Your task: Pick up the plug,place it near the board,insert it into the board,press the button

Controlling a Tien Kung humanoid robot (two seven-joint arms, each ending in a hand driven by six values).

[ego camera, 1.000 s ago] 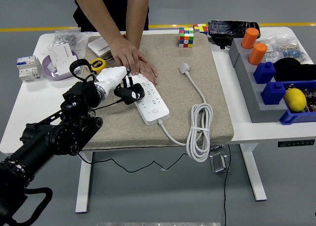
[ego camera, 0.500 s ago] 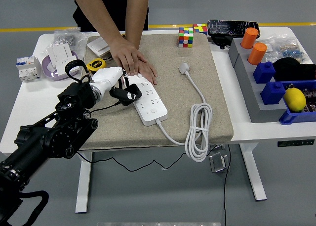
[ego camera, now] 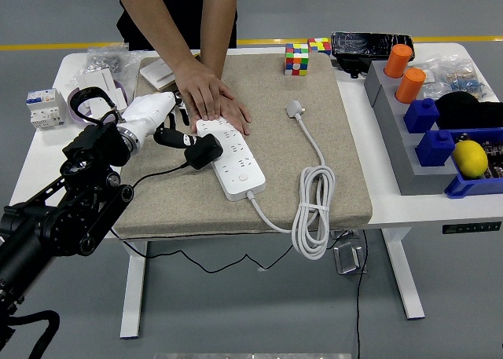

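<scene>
From above, the robot's left hand [ego camera: 161, 123] sits at the left side of the power strip [ego camera: 232, 157], and I can't make out whether its fingers are closed or loose; the black plug [ego camera: 203, 150] lies right against the strip's left edge with its thin cord [ego camera: 153, 176] trailing off toward the table's front. A person's hand [ego camera: 211, 94] rests flat on the strip's far end, probably to keep it from sliding while the plug goes in. The right arm isn't visible.

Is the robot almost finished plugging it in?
Partway. The black plug sits at the left edge of the white power strip, so bringing it near looks done. The left hand is beside it; whether it's pushed in, I can't tell. A person's hand steadies the strip. Pressing the button remains.
</scene>
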